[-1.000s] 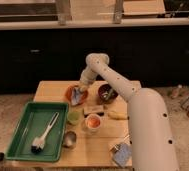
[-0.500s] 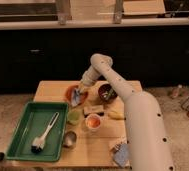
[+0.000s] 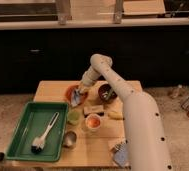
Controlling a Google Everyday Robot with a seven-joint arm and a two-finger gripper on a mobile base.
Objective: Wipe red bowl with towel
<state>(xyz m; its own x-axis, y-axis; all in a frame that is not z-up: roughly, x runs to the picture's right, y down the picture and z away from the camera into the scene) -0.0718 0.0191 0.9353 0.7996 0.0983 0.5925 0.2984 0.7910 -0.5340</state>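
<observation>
A red bowl (image 3: 71, 92) sits on the far left part of the wooden table (image 3: 50, 90). My gripper (image 3: 78, 93) hangs from the white arm that reaches back over the table and is right over the bowl's right side. A pale blue-grey towel (image 3: 76, 99) hangs under the gripper and drapes over the bowl's near rim. The fingers are hidden behind the wrist and the towel.
A green tray (image 3: 23, 130) holding a brush (image 3: 43, 137) stands at the front left. A dark bowl (image 3: 107, 93), a green cup (image 3: 74, 117), an orange cup (image 3: 92, 122), a metal cup (image 3: 69, 139), a sponge-like block (image 3: 93, 109) and a blue packet (image 3: 121, 156) lie around.
The arm's elbow has swung slightly and the wrist has shifted a little over the red bowl, moving the towel with it. The other things have not moved.
</observation>
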